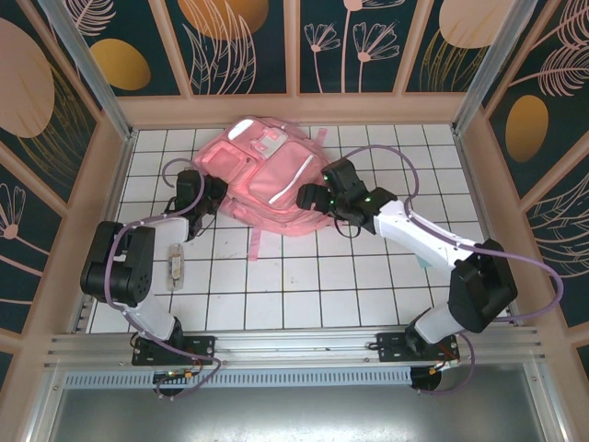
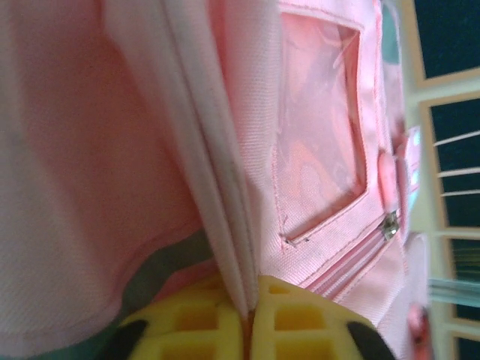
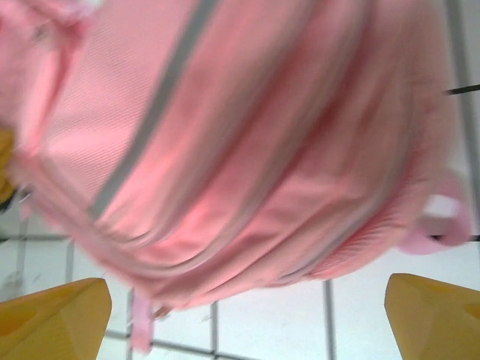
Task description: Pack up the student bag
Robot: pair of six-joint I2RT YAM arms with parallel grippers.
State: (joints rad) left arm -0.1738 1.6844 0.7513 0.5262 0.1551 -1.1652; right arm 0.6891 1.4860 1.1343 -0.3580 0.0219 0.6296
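The student bag (image 1: 267, 175), a big soft pink backpack with silver strips, lies on the white tiled table at the back middle. At the bag's left edge my left gripper (image 1: 210, 198) is shut. In the left wrist view its yellow fingers (image 2: 195, 319) pinch a pale pink fold of the bag (image 2: 322, 135) beside a clear-window pocket, and a zip pull (image 2: 389, 225) shows further right. My right gripper (image 1: 308, 196) hovers at the bag's right side. It stands wide open (image 3: 247, 315), with the bag (image 3: 225, 135) just beyond the fingertips (image 3: 60, 319) and nothing between them.
A small pale oblong object (image 1: 175, 265) lies on the tiles near the left arm. Wooden-framed walls (image 1: 294, 109) close in the table at the back and sides. Bare tiles (image 1: 304, 276) stretch in front of the bag.
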